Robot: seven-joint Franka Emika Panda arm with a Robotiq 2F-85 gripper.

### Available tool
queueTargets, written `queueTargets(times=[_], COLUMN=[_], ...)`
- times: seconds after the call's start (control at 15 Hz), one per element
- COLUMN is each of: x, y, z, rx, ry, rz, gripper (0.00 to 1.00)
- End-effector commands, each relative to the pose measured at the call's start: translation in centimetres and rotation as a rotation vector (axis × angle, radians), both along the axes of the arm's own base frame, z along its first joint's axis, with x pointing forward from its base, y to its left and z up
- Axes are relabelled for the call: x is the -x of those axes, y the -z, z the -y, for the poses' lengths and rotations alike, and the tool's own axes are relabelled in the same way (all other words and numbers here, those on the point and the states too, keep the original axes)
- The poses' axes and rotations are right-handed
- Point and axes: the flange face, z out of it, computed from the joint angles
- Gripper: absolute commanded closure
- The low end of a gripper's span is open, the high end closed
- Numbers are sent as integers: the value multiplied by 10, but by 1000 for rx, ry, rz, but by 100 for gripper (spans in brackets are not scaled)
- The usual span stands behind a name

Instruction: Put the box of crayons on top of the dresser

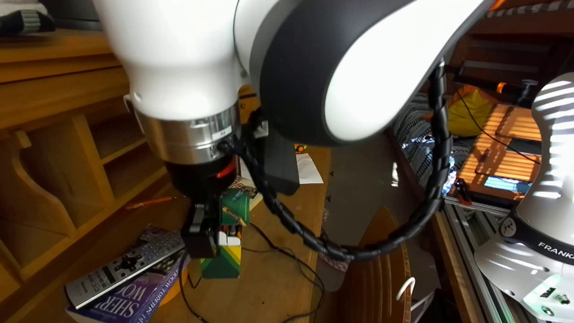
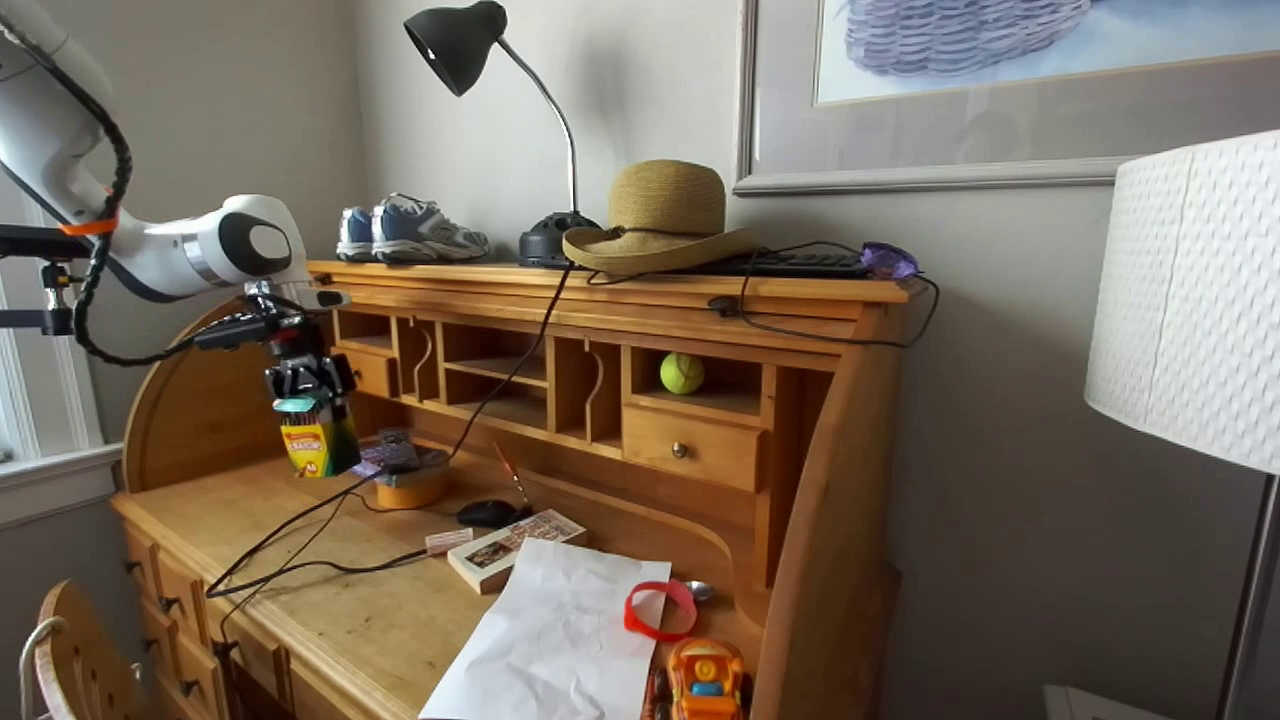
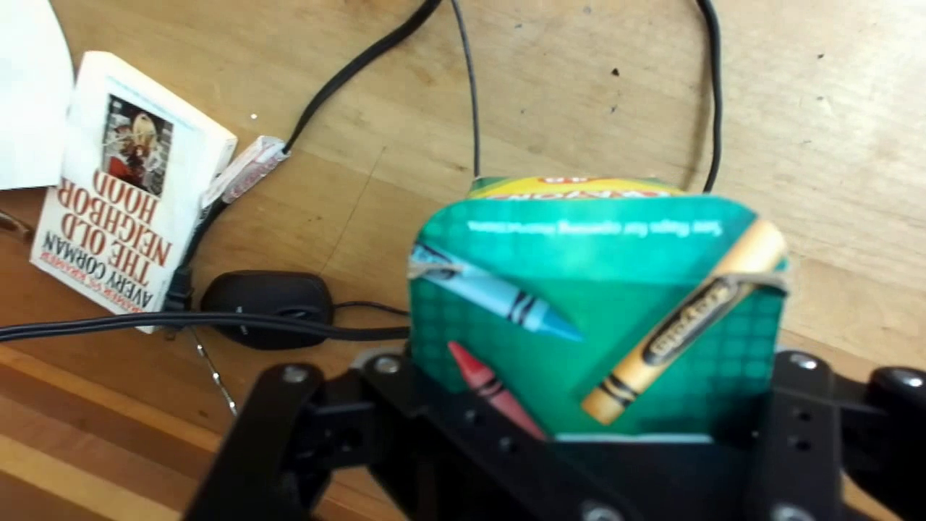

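Cardboard box (image 3: 597,307) in angular gripper (image 3: 595,369)

Walls (image 2: 985,420) were gry | framed pic (image 2: 1000,110) hung partly bhd wht-shaded lamp (image 2: 1190,300) | wdw (image 2: 55,400) was brt, flr (image 1: 370,184) dim | wd chair (image 1: 376,273) showed | striped sun (image 1: 515,119) lay on wd panel (image 1: 497,163)

Wooden dresser (image 2: 720,450), sneakers (image 2: 415,230), lamp (image 2: 550,242), straw hat (image 2: 665,205) on top, paper (image 2: 555,640), paperback (image 3: 123,195), mouse (image 3: 253,293) on its desktop (image 2: 390,620)
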Motion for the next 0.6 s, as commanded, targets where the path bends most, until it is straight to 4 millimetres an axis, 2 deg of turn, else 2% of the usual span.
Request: queueTargets(times=[0.0,0.27,0.4,0.47,0.53], x=[-2,-19,-25,-23,-25], y=[-52,-96,-103,-96,-100], z=[35,75,91,85,91], rx=[12,-23,-10,0,3], ry=[-23,-78,-54,-54,-50], rz=[-63,-170,-213,-166,-178], gripper=[43,43,43,18,18])
